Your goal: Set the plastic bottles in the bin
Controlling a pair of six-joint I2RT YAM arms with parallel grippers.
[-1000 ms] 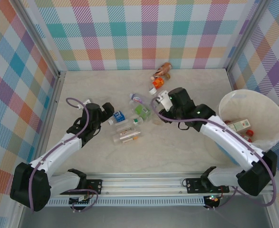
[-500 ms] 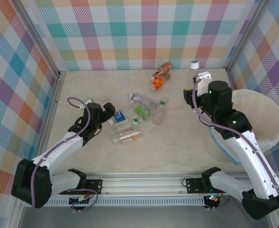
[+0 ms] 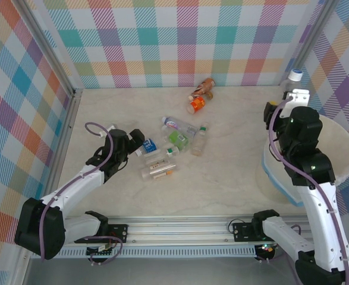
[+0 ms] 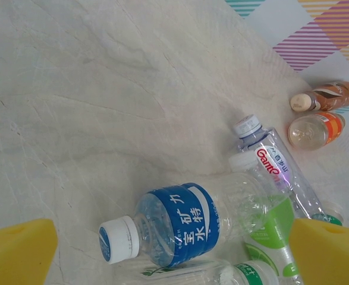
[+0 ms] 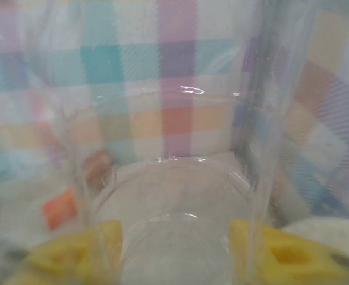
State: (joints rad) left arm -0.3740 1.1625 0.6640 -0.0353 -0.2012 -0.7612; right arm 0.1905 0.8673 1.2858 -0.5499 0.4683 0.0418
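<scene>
1. My left gripper (image 3: 135, 137) hangs spread wide, just short of a blue-labelled bottle (image 3: 145, 145) among loose bottles on the marbled table (image 3: 222, 172).
2. The cream bin (image 3: 342, 148) stands to the right.
3. My right gripper (image 3: 294, 85) clamps a clear bottle (image 3: 295, 75), raised by the bin's far rim.
4. An orange bottle (image 3: 195, 104) and a brown bottle (image 3: 206, 86) lie near the plaid wall (image 3: 180, 41).

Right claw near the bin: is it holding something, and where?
A clear plastic bottle, clamped across its transparent body, white cap sticking out past the right claw.
</scene>
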